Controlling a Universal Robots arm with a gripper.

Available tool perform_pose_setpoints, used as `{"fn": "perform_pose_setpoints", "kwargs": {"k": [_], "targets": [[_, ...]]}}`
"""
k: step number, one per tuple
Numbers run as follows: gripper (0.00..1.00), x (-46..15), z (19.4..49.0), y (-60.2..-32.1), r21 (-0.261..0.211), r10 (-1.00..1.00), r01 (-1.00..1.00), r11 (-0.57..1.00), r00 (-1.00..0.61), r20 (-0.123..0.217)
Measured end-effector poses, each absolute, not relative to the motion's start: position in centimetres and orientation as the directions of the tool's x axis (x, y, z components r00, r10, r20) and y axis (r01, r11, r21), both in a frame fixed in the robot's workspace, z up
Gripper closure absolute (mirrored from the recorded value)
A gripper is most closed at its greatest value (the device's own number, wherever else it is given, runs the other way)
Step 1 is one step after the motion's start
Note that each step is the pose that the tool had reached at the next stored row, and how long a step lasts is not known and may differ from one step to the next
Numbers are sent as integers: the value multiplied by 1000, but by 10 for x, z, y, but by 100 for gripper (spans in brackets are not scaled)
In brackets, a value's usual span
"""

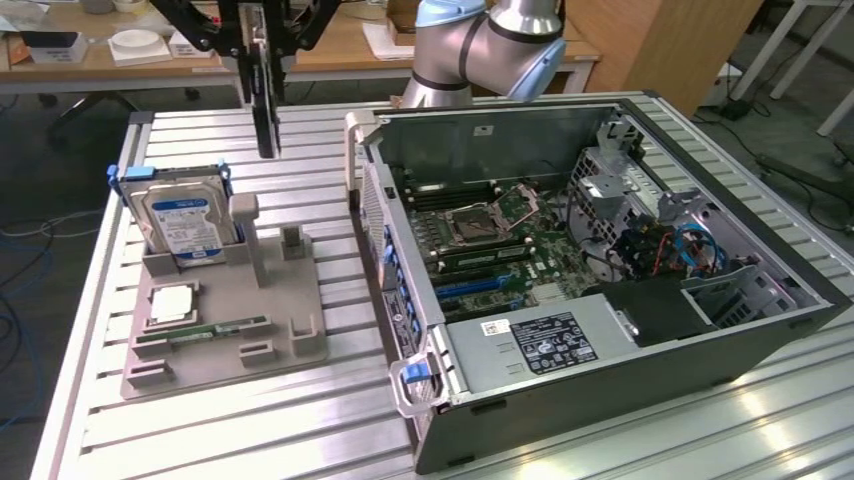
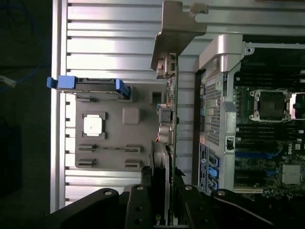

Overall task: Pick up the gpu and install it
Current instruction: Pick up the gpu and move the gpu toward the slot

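The gpu (image 1: 267, 105) hangs on edge in the air as a thin dark card, above the table between the grey holder (image 1: 227, 340) and the open computer case (image 1: 747, 330). My gripper (image 1: 263, 45) is shut on its upper end. In the wrist view the gpu (image 2: 172, 95) is seen edge-on, with its green board edge, its connectors and a silver end bracket (image 2: 177, 24) at the end away from my gripper (image 2: 164, 188). The black fingers (image 2: 140, 200) press on both of its faces. The motherboard (image 1: 487, 245) lies exposed inside the case.
A silver hard drive (image 1: 187, 220) with a blue-white label stands upright in the grey holder, a white square chip (image 1: 171, 303) and a narrow green memory stick (image 1: 220, 328) lie in front of it. The ribbed aluminium table (image 1: 267, 430) carries everything. The arm's base (image 1: 481, 50) rises behind the case.
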State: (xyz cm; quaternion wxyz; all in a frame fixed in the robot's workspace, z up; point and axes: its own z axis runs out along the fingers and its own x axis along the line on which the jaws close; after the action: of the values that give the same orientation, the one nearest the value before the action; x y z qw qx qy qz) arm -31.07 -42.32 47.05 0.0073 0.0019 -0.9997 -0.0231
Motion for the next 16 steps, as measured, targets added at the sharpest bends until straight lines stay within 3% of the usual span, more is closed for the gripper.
{"fn": "perform_pose_setpoints", "kwargs": {"k": [3,16], "targets": [[73,-311,470,-423,17,-4,-4,1000,-1000,15],[73,-291,456,-425,15,-4,-4,1000,-1000,14]]}}
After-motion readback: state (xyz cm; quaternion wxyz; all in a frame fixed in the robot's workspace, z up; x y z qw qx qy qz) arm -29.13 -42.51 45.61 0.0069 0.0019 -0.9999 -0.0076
